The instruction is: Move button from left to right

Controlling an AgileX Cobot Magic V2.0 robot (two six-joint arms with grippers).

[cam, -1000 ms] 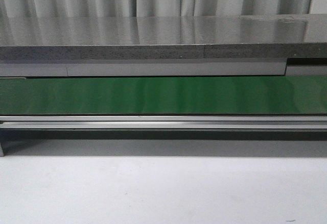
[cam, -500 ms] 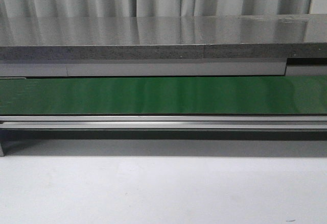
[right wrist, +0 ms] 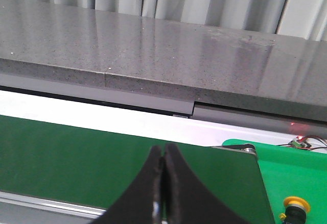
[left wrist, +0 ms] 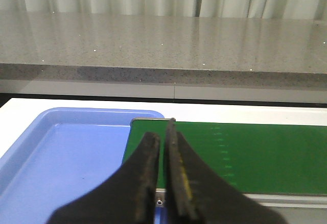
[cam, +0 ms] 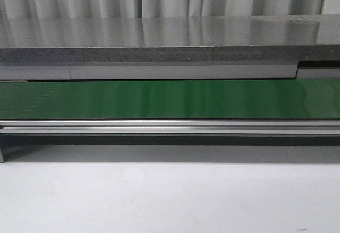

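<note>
Right wrist view: right hand [right wrist: 162, 170] clenched, empty; button [right wrist: 296, 206] apart, off green belt [right wrist: 102, 157] end.

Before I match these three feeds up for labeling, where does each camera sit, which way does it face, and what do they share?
Front view: fixed, facing forward over the white table at the green belt and grey counter; no robot parts show.
Left wrist view: on the left arm, over the belt's end beside the blue tray; the shut left hand shows.
Right wrist view: on the right arm, over the belt's other end; the shut right hand shows, with the button at the edge.
All three share the belt, the counter and curtains.
</note>
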